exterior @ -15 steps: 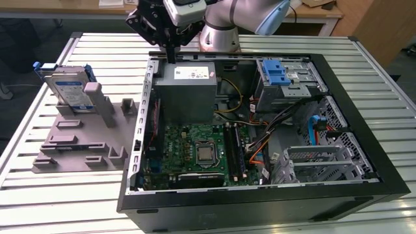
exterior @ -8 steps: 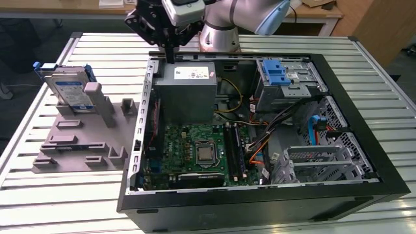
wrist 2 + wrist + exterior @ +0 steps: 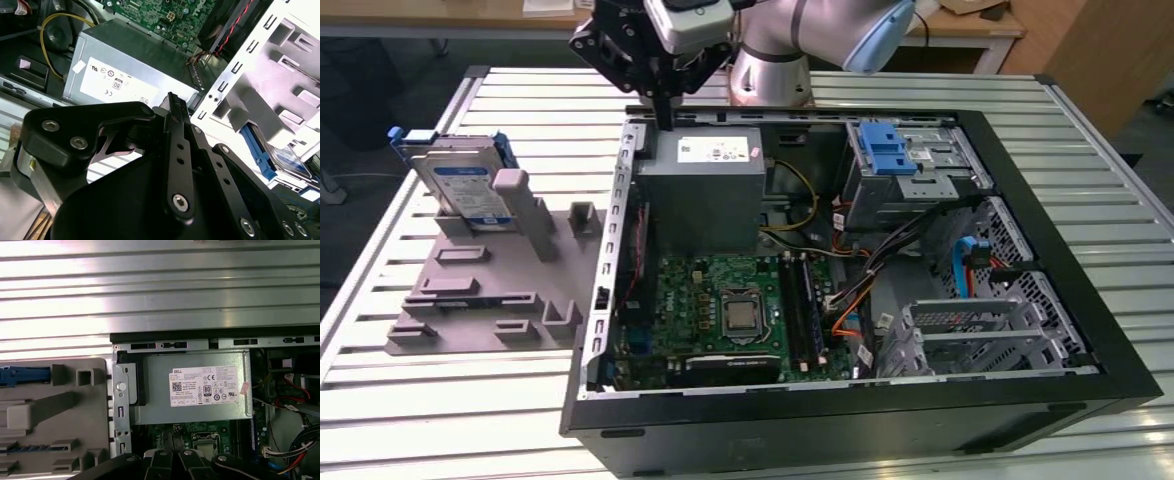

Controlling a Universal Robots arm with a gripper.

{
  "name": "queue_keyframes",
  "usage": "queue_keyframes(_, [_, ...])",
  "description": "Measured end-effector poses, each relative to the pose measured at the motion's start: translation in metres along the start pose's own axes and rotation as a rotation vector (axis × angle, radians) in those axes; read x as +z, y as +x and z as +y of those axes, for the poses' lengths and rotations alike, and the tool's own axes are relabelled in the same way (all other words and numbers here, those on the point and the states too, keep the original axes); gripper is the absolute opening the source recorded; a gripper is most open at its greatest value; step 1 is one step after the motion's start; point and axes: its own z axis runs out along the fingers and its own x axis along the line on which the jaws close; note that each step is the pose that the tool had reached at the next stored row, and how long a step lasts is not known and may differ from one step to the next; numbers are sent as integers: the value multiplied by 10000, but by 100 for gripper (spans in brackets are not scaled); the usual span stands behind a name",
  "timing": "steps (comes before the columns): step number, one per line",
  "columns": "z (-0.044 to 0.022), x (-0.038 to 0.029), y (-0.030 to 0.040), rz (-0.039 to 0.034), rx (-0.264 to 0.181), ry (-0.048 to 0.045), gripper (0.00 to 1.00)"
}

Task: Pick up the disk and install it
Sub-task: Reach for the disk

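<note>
Hanging above the back edge of the open computer case point(image 3: 1067, 330), the jaws are drawn together and hold nothing. In the exterior view they read as one thin dark bar pointing down at the grey power supply point(image 3: 707, 190). In the first wrist view the fingertips point(image 3: 162, 460) sit close side by side with no object between them. Directly below the jaws lies the power supply's stickered top, with the green circuit board point(image 3: 720, 310) just beyond it.

The disk point(image 3: 467, 185) is well apart from the jaws and outside the case. It stands upright on edge in a grey stand point(image 3: 480, 290) on the slatted table point(image 3: 427, 400). Its blue frame point(image 3: 257, 152) shows off to one side of the jaws in the second wrist view, with nothing touching it. The drive cage point(image 3: 907, 170) with its blue latch sits inside the case, on the other side of the power supply from the disk.

As things lie, the task looks to be at its very start. The disk has not been picked up and nothing has been fitted, so both the pick and the install are left.
</note>
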Motion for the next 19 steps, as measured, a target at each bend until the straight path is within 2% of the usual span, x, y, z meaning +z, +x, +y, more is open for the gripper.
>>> queue_keyframes(19, [-7, 3, 90, 0, 0, 0, 11])
